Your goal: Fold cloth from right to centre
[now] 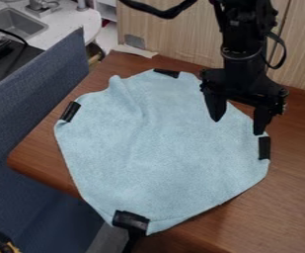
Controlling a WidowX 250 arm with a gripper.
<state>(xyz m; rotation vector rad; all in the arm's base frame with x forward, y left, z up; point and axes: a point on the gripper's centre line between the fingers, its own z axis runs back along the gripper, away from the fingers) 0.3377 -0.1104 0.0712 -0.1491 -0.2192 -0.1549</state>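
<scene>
So the black gripper is over the cloth's upper right part, jaws spread pretty wide, nothing pinched between them. Hard to say if the tips actually touch the fabric. The cloth is light blue, kinda fuzzy like towelling, mostly spread out on the worktop in a lumpy, roundish shape. It's got a soft ridge toward the upper left, and the bottom end pokes past the worktop's edge. Four dark, stubby strips sit around its rim. Worktop's smooth reddish-brown wood grain with a rounded corner; behind it there's a pale wood-grain panel, and off left a woven-looking blue divider.
</scene>
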